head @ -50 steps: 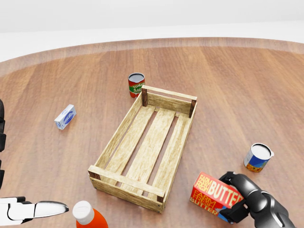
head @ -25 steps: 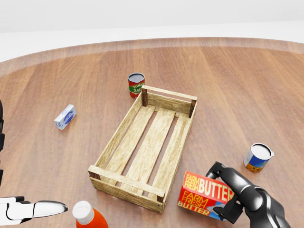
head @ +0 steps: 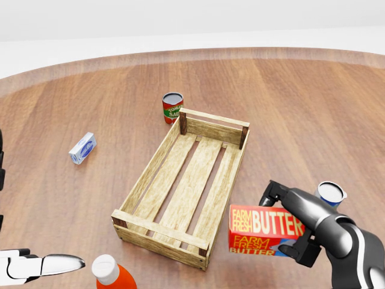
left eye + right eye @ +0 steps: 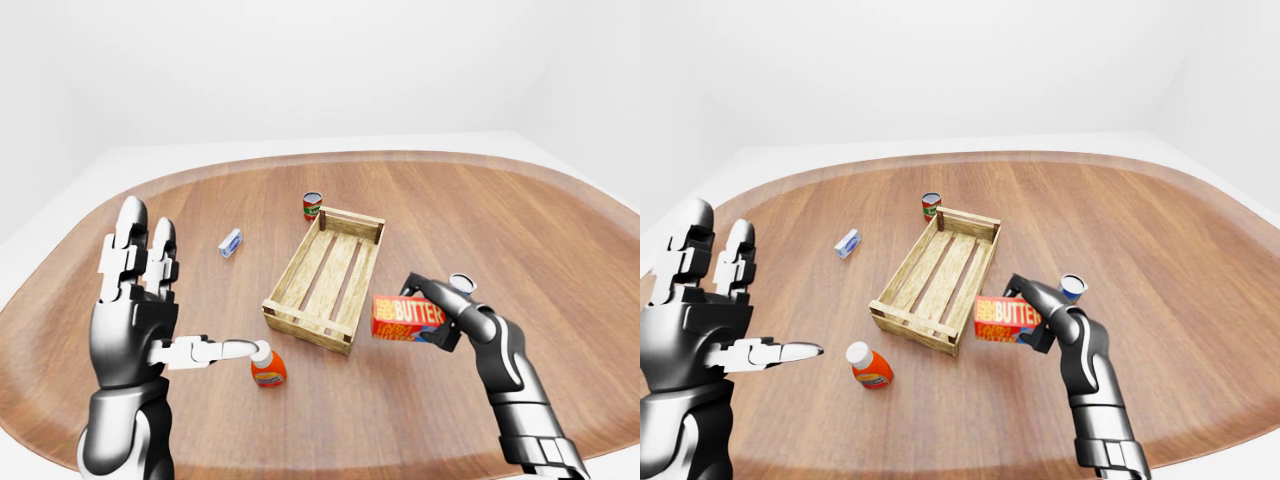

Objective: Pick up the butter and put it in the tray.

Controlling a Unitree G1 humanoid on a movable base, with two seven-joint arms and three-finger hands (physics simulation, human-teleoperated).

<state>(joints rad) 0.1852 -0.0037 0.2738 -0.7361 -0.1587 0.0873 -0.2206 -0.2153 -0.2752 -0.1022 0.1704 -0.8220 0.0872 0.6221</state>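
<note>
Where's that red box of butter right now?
The butter is at the bottom right of the head view, gripped in the robot's right hand, just right of the wooden tray's near corner, not yet inside it.

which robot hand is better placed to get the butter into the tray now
Right. The right robot hand already grips the red butter box, lifted just right of the slatted wooden tray. The left robot hand is open, empty and raised to the tray's left, near the orange bottle.
</note>
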